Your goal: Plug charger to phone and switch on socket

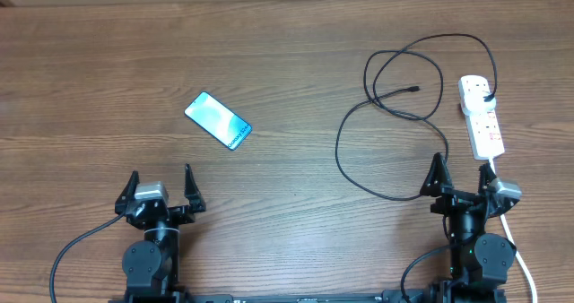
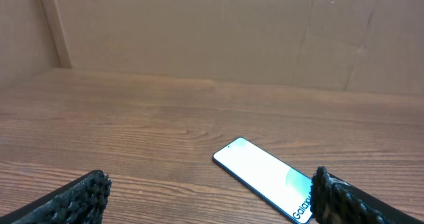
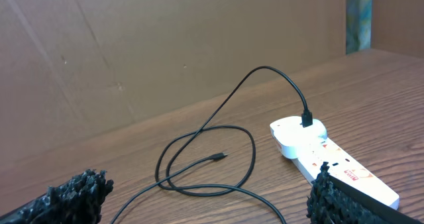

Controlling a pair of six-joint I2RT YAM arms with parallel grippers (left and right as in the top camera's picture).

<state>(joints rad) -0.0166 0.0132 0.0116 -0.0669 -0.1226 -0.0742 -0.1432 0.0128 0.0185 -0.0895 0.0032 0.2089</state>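
Wood-grain table [image 1: 269, 52] with a brown cardboard wall [image 3: 165, 52] behind it. We see the phone [image 1: 218, 120] lying flat, screen up and lit light blue, at 10 o'clock from table centre and at 1 o'clock from the left gripper [image 1: 161, 176]. Left gripper jaws are spread wide and hold nothing, with 2 black fingers [image 2: 73, 201] at the bottom corners of the wrist view. The socket [image 1: 482, 115] lies at 3 o'clock near the table edge, just past the right gripper [image 1: 463, 168] at its 1 o'clock, with its white cord [image 1: 516, 249] running back toward 6 o'clock. The right gripper is also wide and empty. The charger [image 1: 339, 146] loops loosely at 11 o'clock from that gripper. Its plug [image 1: 484, 91] sits in the socket's far end. Its connector tip [image 1: 414, 89] lies loose on the wood, well apart from the phone.
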